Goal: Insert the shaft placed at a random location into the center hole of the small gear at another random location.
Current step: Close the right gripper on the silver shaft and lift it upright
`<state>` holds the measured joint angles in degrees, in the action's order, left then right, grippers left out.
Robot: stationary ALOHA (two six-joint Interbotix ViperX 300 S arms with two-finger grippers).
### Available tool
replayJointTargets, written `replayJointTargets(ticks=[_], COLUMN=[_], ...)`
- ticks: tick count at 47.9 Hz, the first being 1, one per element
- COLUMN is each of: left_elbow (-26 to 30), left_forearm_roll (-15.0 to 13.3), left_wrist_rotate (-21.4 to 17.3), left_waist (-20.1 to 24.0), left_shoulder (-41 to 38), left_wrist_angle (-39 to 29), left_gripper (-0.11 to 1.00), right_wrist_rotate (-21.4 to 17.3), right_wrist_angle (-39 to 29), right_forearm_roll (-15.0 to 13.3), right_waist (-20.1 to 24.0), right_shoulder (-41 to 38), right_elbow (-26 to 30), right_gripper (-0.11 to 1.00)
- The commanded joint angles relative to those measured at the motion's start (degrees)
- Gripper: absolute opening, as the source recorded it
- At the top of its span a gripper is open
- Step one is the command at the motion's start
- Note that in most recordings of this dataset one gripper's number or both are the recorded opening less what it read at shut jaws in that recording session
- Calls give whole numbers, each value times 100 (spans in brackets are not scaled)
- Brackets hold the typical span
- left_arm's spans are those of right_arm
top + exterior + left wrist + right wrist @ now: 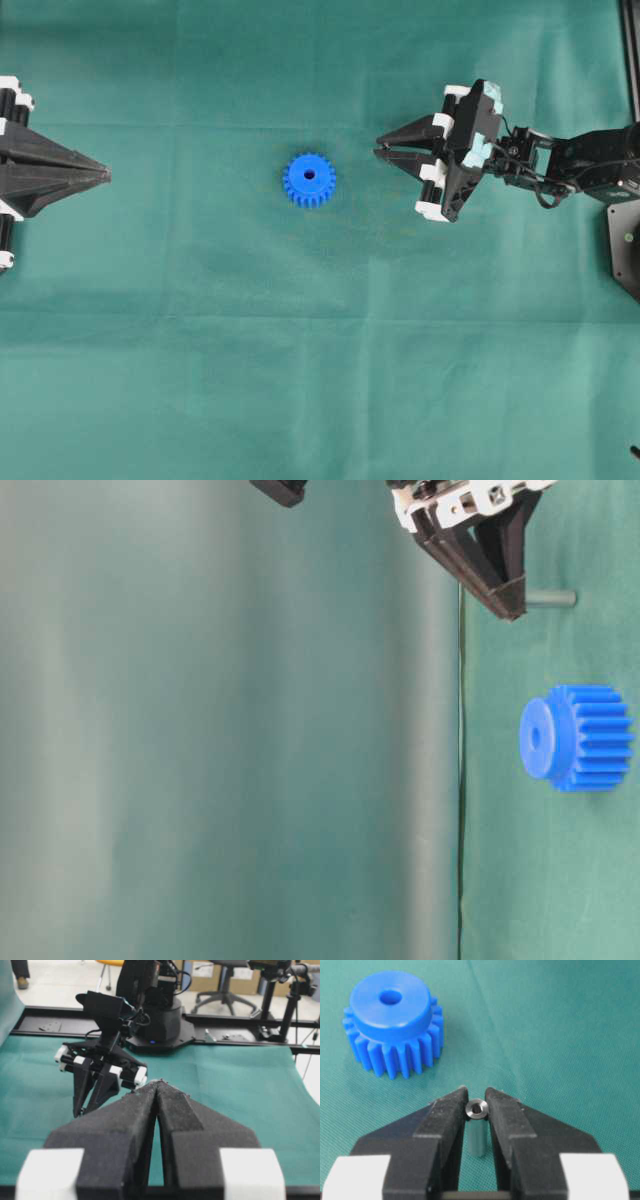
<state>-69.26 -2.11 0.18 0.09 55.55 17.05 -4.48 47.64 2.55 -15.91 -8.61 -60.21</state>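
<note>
The small gear (309, 180) is a bright blue toothed wheel lying flat on the green cloth, hub up, with its center hole (390, 996) bare. The shaft (476, 1110), a short silver-grey pin, stands upright on the cloth to the right of the gear. My right gripper (380, 152) is shut on the shaft, with both fingertips pressed against its top end. In the table-level view the shaft (552, 599) sticks out from the fingertips, apart from the gear (575, 737). My left gripper (105, 176) sits at the far left, shut and holding nothing.
Green cloth (320, 380) covers the whole table. A black base plate (625, 250) lies at the right edge. In the left wrist view a black frame rail (240, 1042) and the right arm's base (160, 1015) stand at the far side of the cloth.
</note>
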Motion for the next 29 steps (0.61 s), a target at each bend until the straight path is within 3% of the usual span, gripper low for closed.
replayJointTargets(ticks=[1, 20, 29], left_elbow=[53, 53, 53], left_forearm_roll=[-9, -18, -18], left_wrist_rotate=[9, 9, 9], left_waist=[0, 0, 0], left_shoulder=[-18, -18, -18], left_wrist_angle=[35, 9, 9], left_gripper=[-1, -1, -1], right_wrist_rotate=[-9, -176, -167], right_wrist_angle=[97, 9, -598], right_forearm_roll=[-18, -18, -79], right_waist=[-9, 26, 44], right_shoulder=[62, 299, 1002], right_elbow=[53, 35, 105], right_gripper=[16, 16, 16])
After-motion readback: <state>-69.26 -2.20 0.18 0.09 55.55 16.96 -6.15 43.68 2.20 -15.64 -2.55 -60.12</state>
